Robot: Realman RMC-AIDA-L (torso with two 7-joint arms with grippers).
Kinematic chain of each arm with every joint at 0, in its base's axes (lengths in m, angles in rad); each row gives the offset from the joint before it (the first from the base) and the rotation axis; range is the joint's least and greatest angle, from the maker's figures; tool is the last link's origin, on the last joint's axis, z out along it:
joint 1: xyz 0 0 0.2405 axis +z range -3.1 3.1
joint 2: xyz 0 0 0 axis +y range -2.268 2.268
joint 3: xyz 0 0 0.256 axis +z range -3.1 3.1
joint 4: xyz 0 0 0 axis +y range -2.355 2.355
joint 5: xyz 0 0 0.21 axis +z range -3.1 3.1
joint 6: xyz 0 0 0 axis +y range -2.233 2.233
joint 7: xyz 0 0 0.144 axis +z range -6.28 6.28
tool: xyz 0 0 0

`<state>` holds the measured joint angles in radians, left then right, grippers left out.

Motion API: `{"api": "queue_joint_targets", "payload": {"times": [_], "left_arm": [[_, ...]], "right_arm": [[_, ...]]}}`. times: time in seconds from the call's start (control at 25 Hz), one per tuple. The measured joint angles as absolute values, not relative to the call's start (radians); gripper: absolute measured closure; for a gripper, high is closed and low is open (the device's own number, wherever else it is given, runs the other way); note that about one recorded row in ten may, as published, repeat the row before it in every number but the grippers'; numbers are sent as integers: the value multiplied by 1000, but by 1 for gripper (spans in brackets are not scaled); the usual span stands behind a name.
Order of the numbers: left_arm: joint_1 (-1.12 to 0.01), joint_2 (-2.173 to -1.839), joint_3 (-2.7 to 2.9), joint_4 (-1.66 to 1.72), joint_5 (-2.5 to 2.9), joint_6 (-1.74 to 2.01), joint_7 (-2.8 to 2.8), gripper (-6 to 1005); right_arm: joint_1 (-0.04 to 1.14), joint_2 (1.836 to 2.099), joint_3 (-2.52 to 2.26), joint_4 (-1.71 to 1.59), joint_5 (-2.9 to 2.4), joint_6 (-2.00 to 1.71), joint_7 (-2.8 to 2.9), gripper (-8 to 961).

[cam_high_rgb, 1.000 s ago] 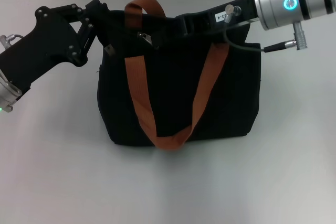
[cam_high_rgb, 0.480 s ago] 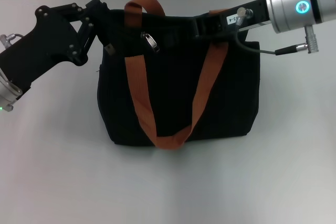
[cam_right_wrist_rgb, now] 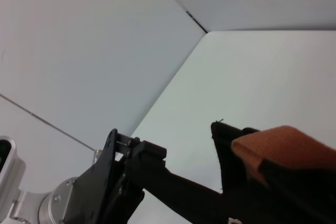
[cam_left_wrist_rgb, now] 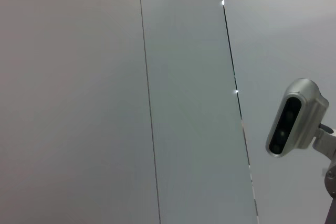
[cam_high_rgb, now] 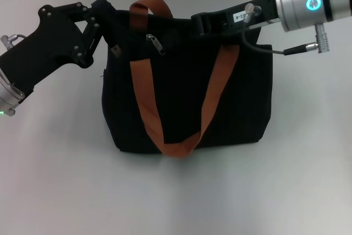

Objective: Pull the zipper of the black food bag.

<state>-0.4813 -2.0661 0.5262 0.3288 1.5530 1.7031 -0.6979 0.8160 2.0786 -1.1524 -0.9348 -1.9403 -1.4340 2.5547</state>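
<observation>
The black food bag (cam_high_rgb: 187,97) stands in the middle of the white table, its orange-brown straps (cam_high_rgb: 147,97) hanging down its front. The silver zipper (cam_high_rgb: 155,43) lies on the top edge, left of centre, with nothing visibly holding it. My left gripper (cam_high_rgb: 110,28) is shut on the bag's top left corner; in the right wrist view the left gripper (cam_right_wrist_rgb: 126,177) reaches the bag corner (cam_right_wrist_rgb: 228,145) beside a strap (cam_right_wrist_rgb: 283,145). My right gripper (cam_high_rgb: 199,23) sits over the top edge, right of the zipper, black against the black fabric.
White table (cam_high_rgb: 308,180) lies open in front of and to both sides of the bag. A grey cable (cam_high_rgb: 258,48) hangs from the right wrist over the bag's right corner. The left wrist view holds only wall panels and a camera housing (cam_left_wrist_rgb: 294,124).
The right arm drew back to the right, then came left again along the bag's top. The zipper pull shifted slightly. The left arm and the bag stayed put.
</observation>
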Motion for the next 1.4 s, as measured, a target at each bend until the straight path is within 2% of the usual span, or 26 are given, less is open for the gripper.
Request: {"api": "queue_joint_targets", "payload": {"times": [0.2, 0.32, 1.04, 1.4], "left_arm": [[-484, -2067, 526, 327, 1553, 1708, -698, 974], [-485, -2068, 526, 327, 1553, 1710, -698, 974], [-483, -2068, 526, 327, 1548, 1712, -720, 974], [-486, -2068, 526, 325, 1532, 1706, -739, 974]], "right_arm": [[848, 2079, -1156, -898, -1939, -1430, 2553, 846], [863, 2081, -1157, -884, -1933, -1434, 2552, 707], [852, 2074, -1140, -905, -1929, -1442, 2519, 705], [870, 2084, -1153, -844, -1898, -1413, 2443, 704]]}}
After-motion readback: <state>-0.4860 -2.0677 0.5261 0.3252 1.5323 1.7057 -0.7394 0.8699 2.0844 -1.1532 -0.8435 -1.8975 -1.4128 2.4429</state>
